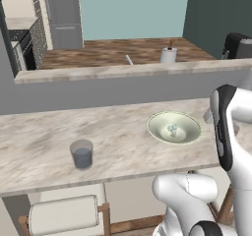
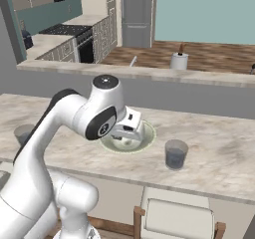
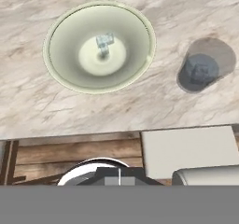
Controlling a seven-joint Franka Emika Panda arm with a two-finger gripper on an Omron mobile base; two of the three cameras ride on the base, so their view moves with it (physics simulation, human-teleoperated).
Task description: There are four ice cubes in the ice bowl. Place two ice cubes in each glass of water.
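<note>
- The ice bowl [image 1: 174, 128] sits on the counter [image 1: 44, 141], about midway from front to back.
- The ice cubes [image 3: 104, 44] lie clustered in the bowl's centre.
- One glass of water [image 1: 81, 154] stands on the counter, well apart to the bowl's left.
- A second glass [image 2: 176, 154] stands near the bowl's right.
- A mug [image 1: 168, 54] stands beyond the raised ledge [image 1: 98, 73] behind the counter.
- A chair [image 1: 64, 214] sits below the front edge.

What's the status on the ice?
Hand shut, holding nothing visible. Small translucent ice cubes in wide cream-green bowl. Clear grey water tumbler beside it. Nothing in the way.
</note>
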